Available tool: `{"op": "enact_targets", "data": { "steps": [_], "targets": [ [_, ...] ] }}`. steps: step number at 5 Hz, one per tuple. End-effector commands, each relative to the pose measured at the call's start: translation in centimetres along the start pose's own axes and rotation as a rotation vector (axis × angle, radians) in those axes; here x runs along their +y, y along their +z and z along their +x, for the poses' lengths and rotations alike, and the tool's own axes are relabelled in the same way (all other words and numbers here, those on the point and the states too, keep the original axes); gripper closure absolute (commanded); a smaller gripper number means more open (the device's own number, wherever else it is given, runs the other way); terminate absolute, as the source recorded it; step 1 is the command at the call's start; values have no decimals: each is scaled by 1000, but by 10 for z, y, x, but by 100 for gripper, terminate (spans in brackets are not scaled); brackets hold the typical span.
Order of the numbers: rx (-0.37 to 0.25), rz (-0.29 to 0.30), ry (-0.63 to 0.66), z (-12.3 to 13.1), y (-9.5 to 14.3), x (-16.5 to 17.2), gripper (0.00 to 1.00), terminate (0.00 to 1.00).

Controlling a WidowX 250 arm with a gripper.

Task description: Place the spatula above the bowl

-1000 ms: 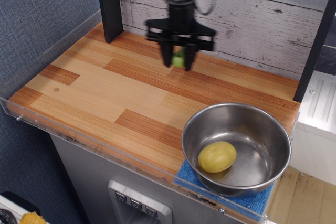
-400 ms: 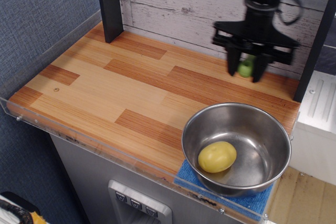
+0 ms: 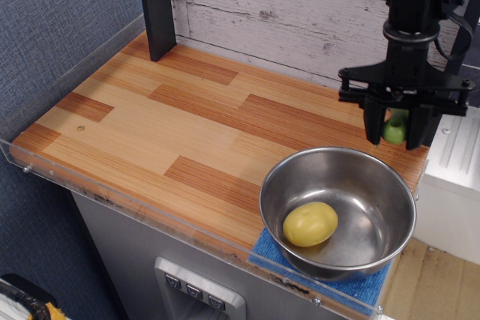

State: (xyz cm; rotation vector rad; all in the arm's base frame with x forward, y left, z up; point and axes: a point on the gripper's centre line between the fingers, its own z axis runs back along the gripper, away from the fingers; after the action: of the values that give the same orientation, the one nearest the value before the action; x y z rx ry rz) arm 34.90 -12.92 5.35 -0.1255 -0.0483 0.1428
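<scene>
While I am holding the arm over the far right of the counter, the gripper point(image 3: 396, 131) is pinching the spatula point(image 3: 395, 130) by its lime-green handle; the two dark fingers are closing narrowly on it, and only a rounded green bit is showing between them. The grey slotted head is not visible to me from this view. Item: spatula, hanging just beyond the far rim of the bowl point(image 3: 337, 213), clear of the wooden counter point(image 3: 187, 125). I am judging it light, stiff plastic, likely smooth, so the rounded handle could twist in the pads. Item: bowl, steel, sitting on a blue cloth point(image 3: 274, 249) and containing a yellow potato-like lump point(image 3: 310, 223).
</scene>
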Motion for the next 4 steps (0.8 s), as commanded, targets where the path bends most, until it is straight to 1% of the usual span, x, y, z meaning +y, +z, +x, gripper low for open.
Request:
{"op": "enact_targets", "data": {
  "steps": [1, 2, 3, 4],
  "targets": [
    [2, 15, 0, 12, -3, 28, 100, 0],
    [14, 59, -10, 15, -9, 41, 100, 0],
    [29, 66, -24, 10, -15, 42, 100, 0],
    [69, 43, -77, 4, -20, 37, 0, 0]
  ]
}}
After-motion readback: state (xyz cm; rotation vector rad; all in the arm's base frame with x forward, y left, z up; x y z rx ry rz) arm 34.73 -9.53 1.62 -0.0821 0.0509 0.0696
